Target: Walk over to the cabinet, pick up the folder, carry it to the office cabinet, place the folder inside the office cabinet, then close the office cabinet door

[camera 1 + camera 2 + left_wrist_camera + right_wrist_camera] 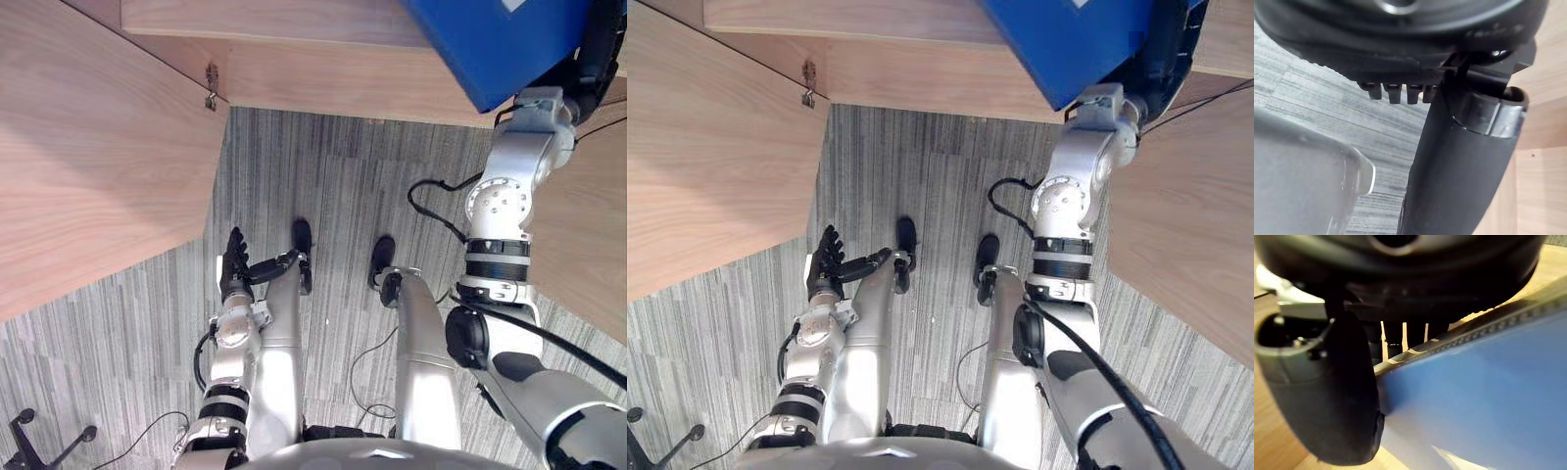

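Note:
A blue folder [490, 39] is held up at the upper right, its lower corner over the cabinet's wooden ledge [323, 78]. My right hand [596, 54] is shut on the folder's right edge. In the right wrist view the thumb [1337, 396] presses on the folder's blue face [1488, 391] and the fingers curl behind its edge. My left hand [233, 266] hangs low over the carpet with straight fingers and holds nothing; its thumb [1464, 161] shows large in the left wrist view.
A wooden cabinet door [88, 176] stands open at the left, with a metal hinge [211, 86] at its top corner. Another wooden panel [588, 225] is at the right. Grey carpet [333, 186] lies between them. A chair base [29, 441] sits at the lower left.

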Controlling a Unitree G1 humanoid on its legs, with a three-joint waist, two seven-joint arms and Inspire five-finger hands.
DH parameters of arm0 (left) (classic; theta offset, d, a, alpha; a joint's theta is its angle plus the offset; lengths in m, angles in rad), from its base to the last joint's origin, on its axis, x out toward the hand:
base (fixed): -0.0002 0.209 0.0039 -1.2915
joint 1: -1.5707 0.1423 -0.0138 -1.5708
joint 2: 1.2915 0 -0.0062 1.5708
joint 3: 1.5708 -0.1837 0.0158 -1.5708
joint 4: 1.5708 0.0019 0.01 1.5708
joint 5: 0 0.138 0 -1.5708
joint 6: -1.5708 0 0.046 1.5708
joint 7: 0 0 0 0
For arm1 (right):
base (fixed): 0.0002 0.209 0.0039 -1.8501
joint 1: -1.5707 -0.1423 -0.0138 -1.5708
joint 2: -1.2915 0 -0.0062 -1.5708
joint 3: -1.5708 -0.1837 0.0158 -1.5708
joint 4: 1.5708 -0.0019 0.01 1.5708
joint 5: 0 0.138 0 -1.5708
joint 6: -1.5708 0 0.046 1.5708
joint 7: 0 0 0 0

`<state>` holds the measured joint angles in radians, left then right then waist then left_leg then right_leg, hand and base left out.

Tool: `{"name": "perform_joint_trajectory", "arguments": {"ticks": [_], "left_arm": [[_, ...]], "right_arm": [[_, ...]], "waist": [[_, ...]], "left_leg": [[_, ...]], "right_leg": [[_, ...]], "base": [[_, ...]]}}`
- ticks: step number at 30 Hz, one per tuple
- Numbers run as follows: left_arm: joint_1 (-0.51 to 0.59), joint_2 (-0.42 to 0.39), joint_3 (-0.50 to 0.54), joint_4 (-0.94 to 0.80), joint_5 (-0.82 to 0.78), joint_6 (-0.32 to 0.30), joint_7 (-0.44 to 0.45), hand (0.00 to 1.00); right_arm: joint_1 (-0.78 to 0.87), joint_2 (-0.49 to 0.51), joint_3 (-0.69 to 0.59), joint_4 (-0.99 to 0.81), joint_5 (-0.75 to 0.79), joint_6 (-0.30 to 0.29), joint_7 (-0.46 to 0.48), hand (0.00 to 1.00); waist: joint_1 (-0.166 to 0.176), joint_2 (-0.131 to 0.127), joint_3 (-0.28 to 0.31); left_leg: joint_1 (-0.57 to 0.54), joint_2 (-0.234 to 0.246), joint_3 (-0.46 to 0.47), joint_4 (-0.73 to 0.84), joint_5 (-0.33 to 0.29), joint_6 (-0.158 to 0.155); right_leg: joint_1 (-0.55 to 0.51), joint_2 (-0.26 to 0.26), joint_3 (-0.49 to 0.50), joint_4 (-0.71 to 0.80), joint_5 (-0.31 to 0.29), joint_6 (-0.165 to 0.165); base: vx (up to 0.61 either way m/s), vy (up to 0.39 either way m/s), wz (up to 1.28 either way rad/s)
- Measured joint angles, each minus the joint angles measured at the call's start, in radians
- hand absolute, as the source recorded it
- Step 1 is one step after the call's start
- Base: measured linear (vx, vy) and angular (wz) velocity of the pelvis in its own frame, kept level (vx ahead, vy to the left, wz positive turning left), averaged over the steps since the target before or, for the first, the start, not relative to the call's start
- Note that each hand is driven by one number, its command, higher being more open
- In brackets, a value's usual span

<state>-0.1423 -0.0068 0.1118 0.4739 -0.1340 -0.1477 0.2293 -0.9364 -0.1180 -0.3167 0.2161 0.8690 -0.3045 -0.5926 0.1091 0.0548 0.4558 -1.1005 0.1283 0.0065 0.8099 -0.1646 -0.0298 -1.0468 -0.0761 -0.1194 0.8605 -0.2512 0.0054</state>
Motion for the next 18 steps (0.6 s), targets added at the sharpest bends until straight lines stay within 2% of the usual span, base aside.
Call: {"name": "perform_joint_trajectory", "arguments": {"ticks": [15,16,18], "left_arm": [[-0.008,0.0,-0.058,-0.005,-0.012,0.0,0.036,1.0],[-0.008,-0.001,-0.061,-0.006,-0.012,0.0,0.04,1.0],[-0.008,-0.001,-0.067,-0.006,-0.012,0.0,0.046,1.0]], "right_arm": [[-0.122,-0.007,-0.056,0.053,0.154,-0.094,-0.125,0.0],[-0.129,-0.007,-0.056,0.053,0.154,-0.101,-0.132,1.0],[-0.14,-0.007,-0.056,0.053,0.154,-0.108,-0.136,1.0]], "waist": [[0.0,0.0,-0.001],[0.0,0.0,-0.001],[0.001,0.0,-0.001]], "left_leg": [[0.0,-0.034,-0.043,-0.091,0.06,-0.022],[0.0,-0.034,-0.045,-0.092,0.061,-0.022],[0.0,-0.036,-0.046,-0.096,0.064,-0.023]], "right_leg": [[0.0,-0.026,-0.052,-0.02,-0.001,-0.007],[0.0,-0.027,-0.054,-0.02,-0.001,-0.008],[0.0,-0.028,-0.055,-0.02,-0.002,-0.011]], "base": [[0.0,-0.021,0.14],[-0.01,-0.019,0.05],[-0.01,-0.019,0.06]]}}
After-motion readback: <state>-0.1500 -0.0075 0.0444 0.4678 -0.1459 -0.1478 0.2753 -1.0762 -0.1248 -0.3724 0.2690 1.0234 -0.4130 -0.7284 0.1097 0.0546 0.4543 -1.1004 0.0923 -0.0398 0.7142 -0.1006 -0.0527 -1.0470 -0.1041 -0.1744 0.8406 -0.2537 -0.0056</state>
